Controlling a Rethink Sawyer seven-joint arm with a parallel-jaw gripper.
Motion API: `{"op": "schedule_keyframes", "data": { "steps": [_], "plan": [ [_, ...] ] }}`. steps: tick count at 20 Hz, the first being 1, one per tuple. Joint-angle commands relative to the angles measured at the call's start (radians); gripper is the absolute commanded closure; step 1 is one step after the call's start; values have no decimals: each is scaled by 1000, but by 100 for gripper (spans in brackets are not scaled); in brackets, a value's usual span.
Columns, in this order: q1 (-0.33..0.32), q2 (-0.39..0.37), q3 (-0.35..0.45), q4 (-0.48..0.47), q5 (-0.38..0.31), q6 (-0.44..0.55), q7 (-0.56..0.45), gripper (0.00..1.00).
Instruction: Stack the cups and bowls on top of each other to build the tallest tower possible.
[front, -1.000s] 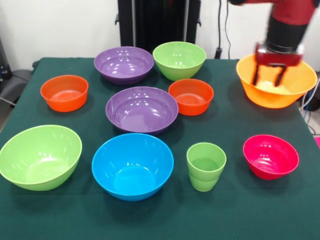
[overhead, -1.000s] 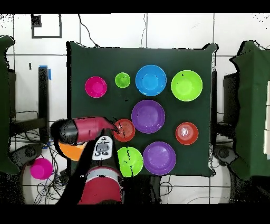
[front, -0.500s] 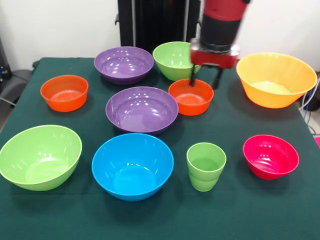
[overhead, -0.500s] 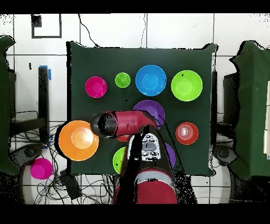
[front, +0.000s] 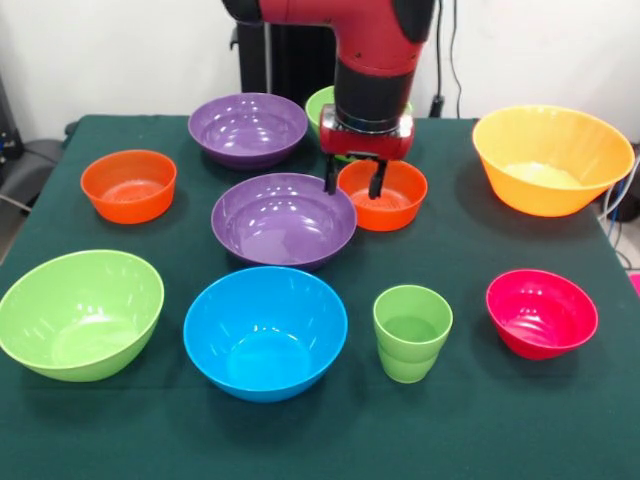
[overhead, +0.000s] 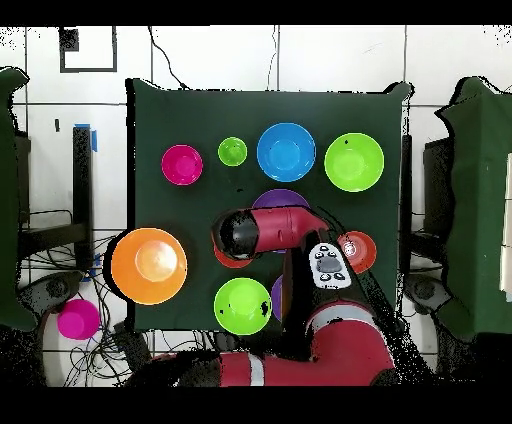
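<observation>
The end effector (front: 351, 184) hangs low over the middle of the desk (front: 470, 420), its two dark fingers (front: 330, 180) spread apart and carrying nothing. They straddle the near-left rim of a small orange-red bowl (front: 390, 200): one finger sits just outside the rim, toward the purple bowl (front: 283, 218) on that side, and the other is over the bowl's inside. That looks like a set-up for a rim pinch, though I cannot tell whether the fingers touch the plastic yet.

Nothing is stacked so far; every piece sits alone on the green cloth. Directly behind the end effector, half hidden by the red wrist, is a lime green bowl (front: 322, 103), and beside that the second purple bowl (front: 247, 127). Off to one side, well apart, the large orange bowl (front: 552, 160) stands at the desk's edge. In front of the end effector sit the blue bowl (front: 265, 330), the light-green cup (front: 412, 331) and the pink-red bowl (front: 541, 312). Further out on the purple-bowl side are the other small orange-red bowl (front: 128, 184) and the big lime green bowl (front: 80, 312).

From overhead, the arm (overhead: 265, 229) covers most of the target bowl, leaving only a sliver of orange-red visible beneath it.

My read: this is the approach to a first pick. A small bowl is light and easy to lift by its wall, but the glossy rim may slip if the pinch is shallow.
</observation>
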Motion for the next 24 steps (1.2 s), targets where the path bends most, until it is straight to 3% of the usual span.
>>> {"op": "schedule_keyframes", "data": {
  "steps": [1, 4, 6, 14, 19, 24],
  "plan": [
    [36, -82, 180, 92, -31, 108, -142, 0],
    [66, -162, 175, 139, 23, 166, -71, 0],
    [72, -176, 176, 146, 31, 184, -63, 0],
    [77, -181, 181, 130, 30, 221, -60, 0],
    [91, -208, 203, 149, 65, 251, -28, 0],
    [131, -206, 218, 195, 121, 202, 52, 0]
  ]
}}
